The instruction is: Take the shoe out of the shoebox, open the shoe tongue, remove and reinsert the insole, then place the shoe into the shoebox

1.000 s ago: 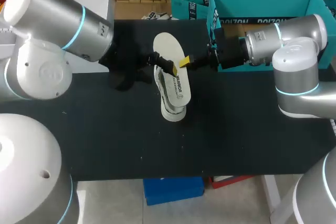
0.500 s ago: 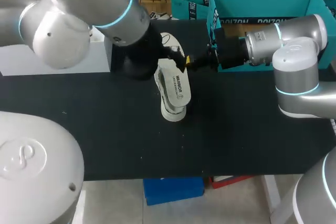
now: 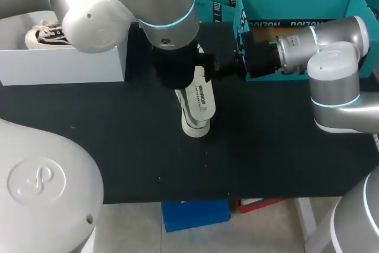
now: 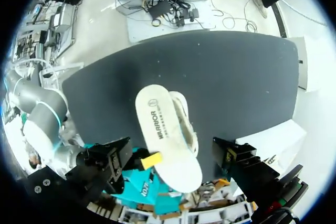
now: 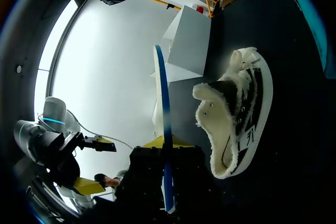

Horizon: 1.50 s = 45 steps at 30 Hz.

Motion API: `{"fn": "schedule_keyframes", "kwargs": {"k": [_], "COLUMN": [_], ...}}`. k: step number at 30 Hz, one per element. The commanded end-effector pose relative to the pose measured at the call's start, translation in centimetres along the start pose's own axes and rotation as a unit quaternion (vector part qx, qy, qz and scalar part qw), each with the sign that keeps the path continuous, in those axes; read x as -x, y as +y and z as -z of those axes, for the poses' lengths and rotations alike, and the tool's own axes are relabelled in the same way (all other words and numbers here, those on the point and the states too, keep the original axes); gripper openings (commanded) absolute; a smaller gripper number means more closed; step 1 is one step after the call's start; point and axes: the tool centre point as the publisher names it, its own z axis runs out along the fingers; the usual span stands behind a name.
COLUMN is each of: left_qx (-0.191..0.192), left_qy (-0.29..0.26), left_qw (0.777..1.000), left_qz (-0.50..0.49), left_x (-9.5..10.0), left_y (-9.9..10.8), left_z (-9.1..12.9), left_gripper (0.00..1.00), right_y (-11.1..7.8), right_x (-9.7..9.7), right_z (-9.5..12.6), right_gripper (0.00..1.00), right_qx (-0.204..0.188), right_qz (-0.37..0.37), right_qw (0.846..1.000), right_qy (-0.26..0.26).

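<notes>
White fleece-lined canvas shoe point(image 3: 197, 108) upright on its sole, centre of black desk point(image 3: 118, 146), mouth facing up, likely to ease reinsertion. Right claw pinches flat white foam insole point(image 4: 157, 124) by edge, just over shoe (out, not yet back in). Left arm point(image 3: 160, 4) overhangs from upper left; left claw open. Teal cardboard shoebox point(image 3: 308, 1) upper right

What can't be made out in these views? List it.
Left wrist view: the insole covers the opening of the shoe.
Head view: the left arm hides the insole's and the shoe's far end.
Right wrist view: the insole stands edge-on in the right tool, so its faces go unseen.
</notes>
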Motion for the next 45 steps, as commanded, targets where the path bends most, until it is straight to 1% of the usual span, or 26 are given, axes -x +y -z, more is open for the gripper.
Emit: {"fn": "schedule_keyframes", "kwargs": {"k": [1, 2, 5, 10, 18, 27, 33, 40, 45], "left_qx": [-0.028, -0.032, -0.035, -0.026, -0.027, -0.023, -0.022, -0.026, -0.026], "left_qy": [0.113, 0.106, 0.11, 0.108, 0.105, 0.095, 0.083, 0.073, 0.071], "left_qw": [0.992, 0.993, 0.991, 0.991, 0.99, 0.991, 0.992, 0.993, 0.993], "left_qz": [0.038, 0.044, 0.062, 0.077, 0.086, 0.088, 0.092, 0.092, 0.093], "left_x": [1.1, 1.0, 1.0, 1.3, 1.8, 1.6, 1.0, 0.4, -0.1], "left_y": [1.2, 1.3, 1.3, 1.4, 1.0, 1.2, 2.4, 4.9, 7.3], "left_z": [-2.0, -2.2, -2.5, -2.6, -2.5, -2.6, -3.0, -3.9, -4.5], "left_gripper": [1.0, 1.0, 1.0, 1.0, 1.0, 1.0, 1.0, 1.0, 1.0], "right_y": [0.0, 0.0, 0.0, 0.0, 0.0, 0.0, 0.0, 0.0, 0.0], "right_x": [0.1, 0.1, 0.1, 0.1, 0.1, 0.1, 0.1, 0.1, 0.1], "right_z": [-0.2, -0.2, -0.2, -0.2, -0.2, -0.2, -0.2, -0.2, -0.2], "right_gripper": [0.0, 0.0, 0.0, 0.0, 0.0, 0.0, 0.0, 0.0, 0.0], "right_qx": [0.001, 0.001, 0.001, 0.001, 0.001, 0.001, 0.001, 0.001, 0.001], "right_qz": [0.0, 0.0, 0.0, 0.0, 0.0, 0.0, 0.0, 0.0, 0.0], "right_qw": [1.0, 1.0, 1.0, 1.0, 1.0, 1.0, 1.0, 1.0, 1.0], "right_qy": [0.0, 0.0, 0.0, 0.0, 0.0, 0.0, 0.0, 0.0, 0.0]}}
